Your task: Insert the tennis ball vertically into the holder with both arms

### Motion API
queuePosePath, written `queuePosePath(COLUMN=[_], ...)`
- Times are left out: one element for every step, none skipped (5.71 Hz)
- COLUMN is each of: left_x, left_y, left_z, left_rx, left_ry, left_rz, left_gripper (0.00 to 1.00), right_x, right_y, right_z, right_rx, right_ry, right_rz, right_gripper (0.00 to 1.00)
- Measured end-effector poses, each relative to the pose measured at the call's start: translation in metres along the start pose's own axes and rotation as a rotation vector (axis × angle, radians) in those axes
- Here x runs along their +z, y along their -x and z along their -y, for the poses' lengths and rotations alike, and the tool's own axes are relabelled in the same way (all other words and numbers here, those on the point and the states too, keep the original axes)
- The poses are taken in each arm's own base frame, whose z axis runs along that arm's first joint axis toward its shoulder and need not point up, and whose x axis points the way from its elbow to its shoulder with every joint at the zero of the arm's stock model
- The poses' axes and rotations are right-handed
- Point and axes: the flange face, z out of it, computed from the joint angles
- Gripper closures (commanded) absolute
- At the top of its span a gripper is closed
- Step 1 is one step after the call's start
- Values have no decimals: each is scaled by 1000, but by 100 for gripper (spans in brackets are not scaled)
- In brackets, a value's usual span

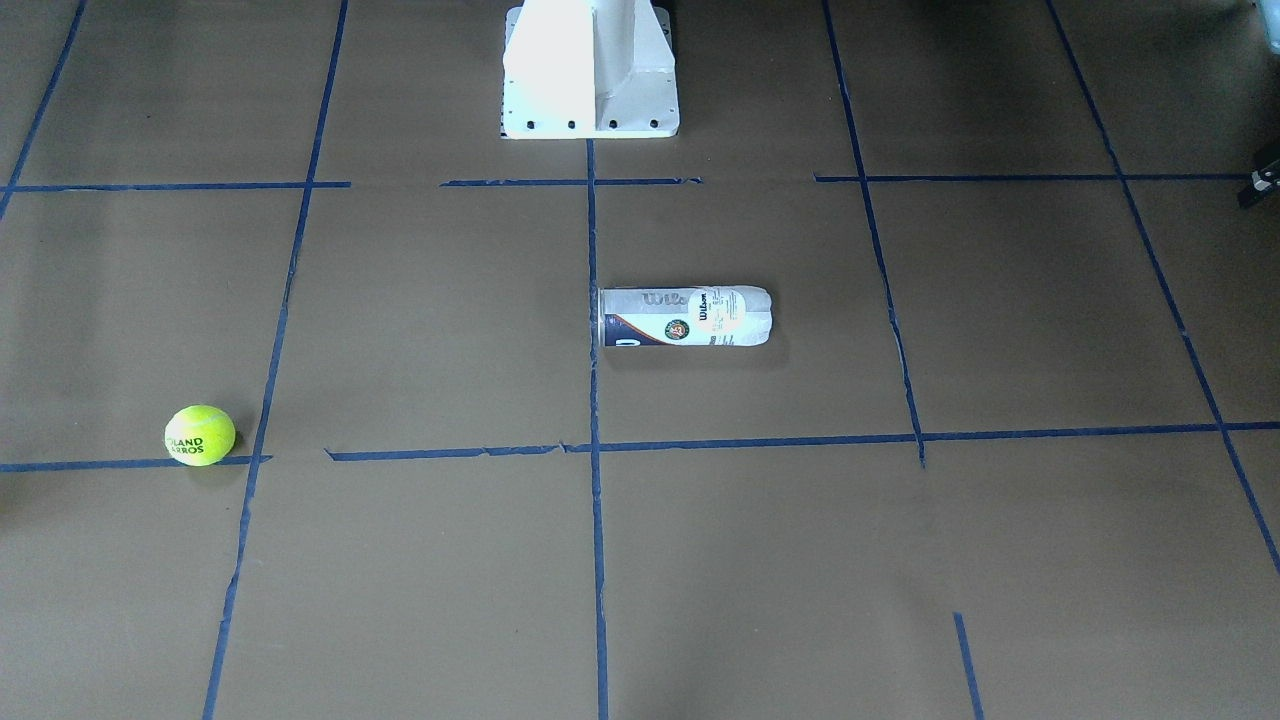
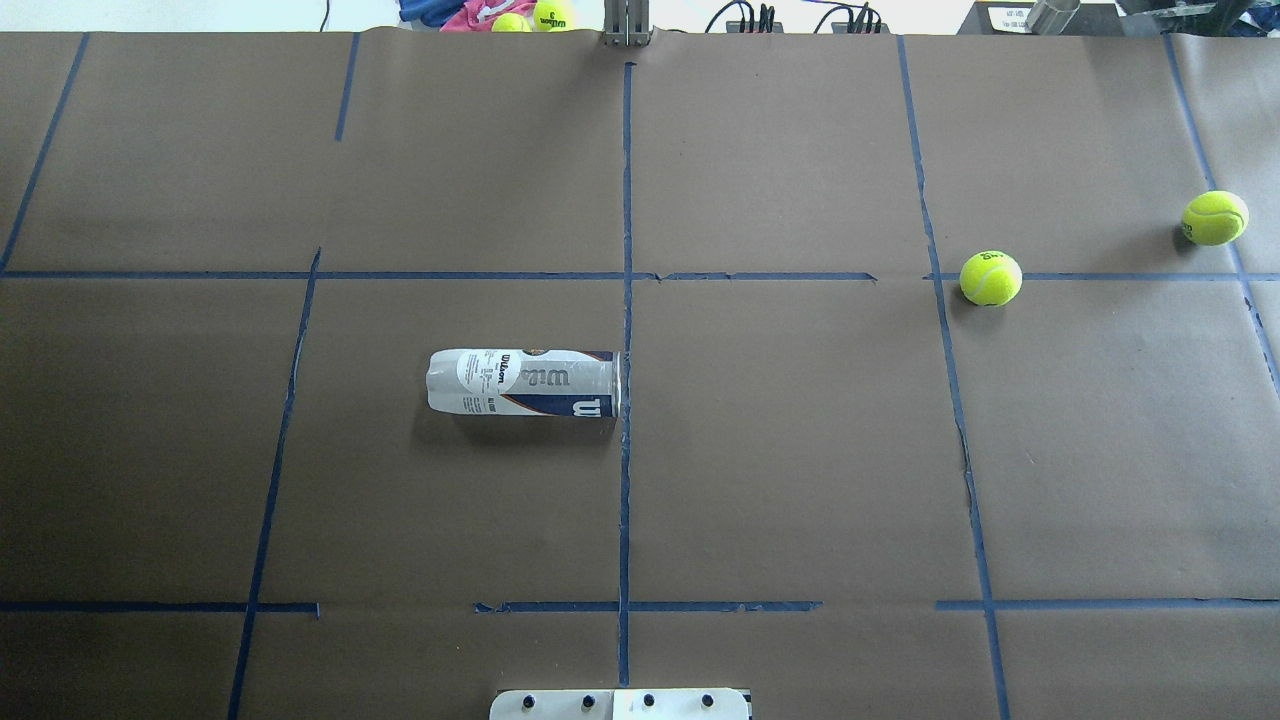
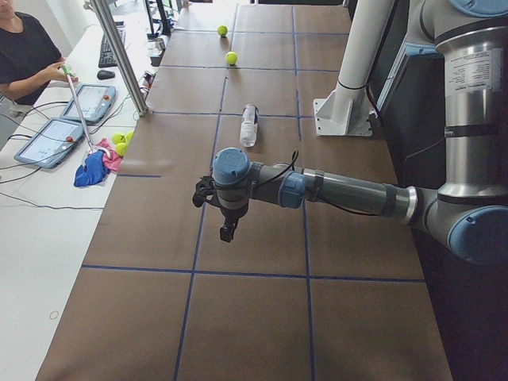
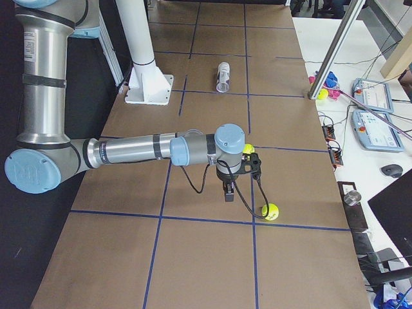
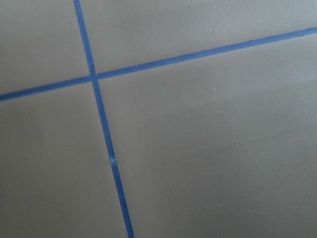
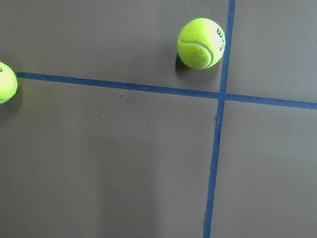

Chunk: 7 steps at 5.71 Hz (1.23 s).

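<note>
The holder (image 2: 523, 382) lies on its side near the table's middle, also in the front view (image 1: 685, 317) and both side views (image 3: 249, 125) (image 4: 223, 76). One tennis ball (image 2: 990, 277) rests on a tape line on the right side, but on the left in the front view (image 1: 200, 435). A second tennis ball (image 2: 1214, 217) lies further right. The right wrist view shows it (image 6: 201, 43) below the camera. My right gripper (image 4: 228, 192) hangs above the table between the two balls. My left gripper (image 3: 225, 234) hangs over bare table, far from the holder. I cannot tell whether either is open.
The white pedestal base (image 1: 590, 70) stands at the robot's edge of the table. Blue tape lines (image 5: 101, 124) grid the brown surface. More balls (image 2: 540, 17) lie beyond the far edge. A metal post (image 3: 119, 55) and an operator's desk stand on that side.
</note>
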Motion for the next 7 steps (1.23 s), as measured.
queuePosePath(left_x=[10, 8, -4, -8, 2, 26, 57], left_y=[-35, -90, -145, -207, -284, -364, -430], left_z=[27, 70, 108, 141, 169, 180, 178], left_rx=[108, 242, 350, 451, 570, 685, 777], left_ry=[-12, -44, -90, -121, -137, -145, -154], left_rz=[-25, -50, -73, -106, -135, -137, -107], left_gripper=[0, 0, 0, 0, 0, 0, 0], right_x=[1, 2, 3, 3, 2, 1, 1], right_y=[6, 11, 14, 18, 20, 21, 22], right_z=[2, 3, 3, 4, 4, 5, 5], right_rx=[-10, -18, -24, -30, -40, -54, -65], right_ry=[2, 5, 8, 8, 3, -11, -21], right_rz=[7, 10, 14, 19, 21, 23, 24], right_gripper=[0, 0, 0, 0, 0, 0, 0])
